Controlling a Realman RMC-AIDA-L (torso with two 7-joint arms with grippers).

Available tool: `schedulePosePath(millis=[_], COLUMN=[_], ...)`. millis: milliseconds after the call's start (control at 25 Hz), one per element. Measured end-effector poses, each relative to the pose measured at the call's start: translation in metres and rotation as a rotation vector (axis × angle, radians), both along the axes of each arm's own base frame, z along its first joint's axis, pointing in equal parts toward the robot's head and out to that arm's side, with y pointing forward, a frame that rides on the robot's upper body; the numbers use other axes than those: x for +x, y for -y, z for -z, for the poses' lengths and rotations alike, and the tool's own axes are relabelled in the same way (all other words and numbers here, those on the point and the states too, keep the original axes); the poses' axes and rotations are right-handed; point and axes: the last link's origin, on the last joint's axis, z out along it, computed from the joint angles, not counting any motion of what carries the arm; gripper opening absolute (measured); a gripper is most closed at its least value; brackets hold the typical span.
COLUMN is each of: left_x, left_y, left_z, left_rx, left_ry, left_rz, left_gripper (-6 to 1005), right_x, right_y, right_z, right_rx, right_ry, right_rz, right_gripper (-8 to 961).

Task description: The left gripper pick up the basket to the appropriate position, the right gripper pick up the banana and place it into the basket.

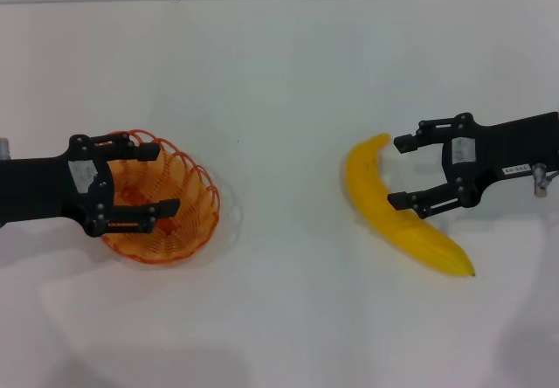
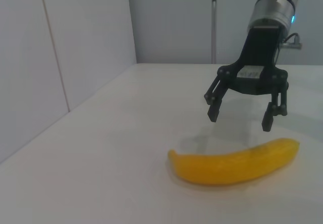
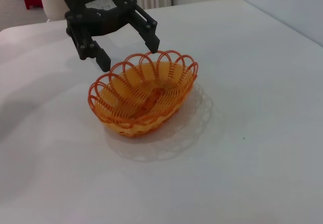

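The orange wire basket (image 1: 206,197) sits on the white table at the left, and it also shows in the right wrist view as the basket (image 3: 141,99). My left gripper (image 1: 166,178) hangs open just over the basket's left side, both fingers reaching in over its rim. In the right wrist view the left gripper (image 3: 128,56) holds nothing. The yellow banana (image 1: 421,236) lies flat at the right. My right gripper (image 1: 395,171) stands open over its upper half. The left wrist view shows the right gripper (image 2: 239,121) a little above the banana (image 2: 232,163), not touching it.
The white table (image 1: 288,100) stretches between basket and banana with nothing on it. A pale wall (image 2: 60,57) runs along the table's far edge. Nothing else stands near either arm.
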Motion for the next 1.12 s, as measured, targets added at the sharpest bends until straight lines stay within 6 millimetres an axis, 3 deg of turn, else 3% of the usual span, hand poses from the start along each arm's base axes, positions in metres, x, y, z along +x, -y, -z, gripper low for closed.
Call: schedulePosePath(millis=[400, 760, 1000, 1120], left_x=[0.002, 0.015, 0.011, 0.007], left_y=[-0.004, -0.023, -0.041, -0.048], left_z=[-0.005, -0.050, -0.082, -0.085], left_rx=[0.012, 0.076, 0.084, 0.064], left_ry=[0.028, 0.048, 0.006, -0.029], left_rz=[-0.040, -0.266, -0.511, -0.559], left_gripper=[807, 799, 793, 790], right_x=[0.000, 0.001, 0.002, 0.002], right_y=[0.000, 0.001, 0.000, -0.001], right_z=[0.000, 0.001, 0.001, 0.001], right_rx=[0.000, -0.003, 0.005, 0.007], right_ry=[-0.003, -0.004, 0.000, 0.001], right_rz=[0.001, 0.005, 0.009, 0.010], right_gripper=[884, 884, 884, 884])
